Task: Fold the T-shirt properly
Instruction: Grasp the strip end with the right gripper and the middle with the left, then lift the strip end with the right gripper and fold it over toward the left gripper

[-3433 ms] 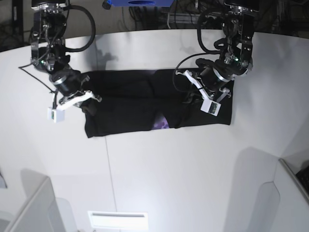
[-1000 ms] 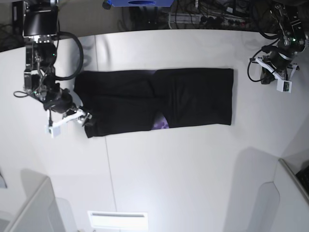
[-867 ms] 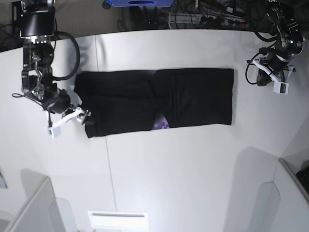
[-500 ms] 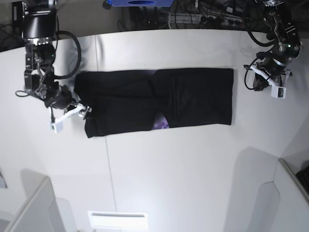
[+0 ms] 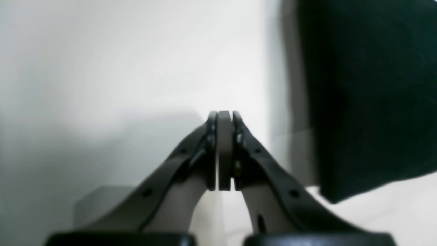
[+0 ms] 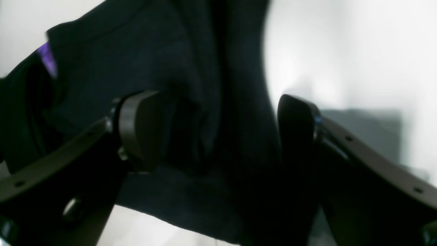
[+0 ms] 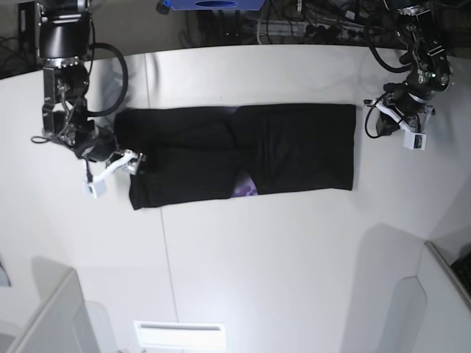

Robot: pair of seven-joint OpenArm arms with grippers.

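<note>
The T-shirt (image 7: 239,154) lies flat on the desk (image 7: 265,250) as a long black band with both sides turned in; a sliver of purple print shows at its near edge, close to the middle. Taking the T-shirt as the landmark, the right gripper (image 7: 135,162) sits over its end on the base view's left, jaws spread wide, and the wrist view shows dark cloth bunched between the two pads (image 6: 138,131), not yet pinched. The left gripper (image 7: 370,126) hangs just off the opposite end, over bare desk, its fingers pressed together on nothing. The step in hand looks like taking both ends for a crosswise fold. To do it well, the right gripper should probably settle lower and close on all the stacked layers at the corner, not only the top one, or the turned-in side will slip open on lifting. The left gripper must open and come in over its own end's hem before any lift. Both corners should rise together, so the band stays square and the fold lands edge on edge.
</note>
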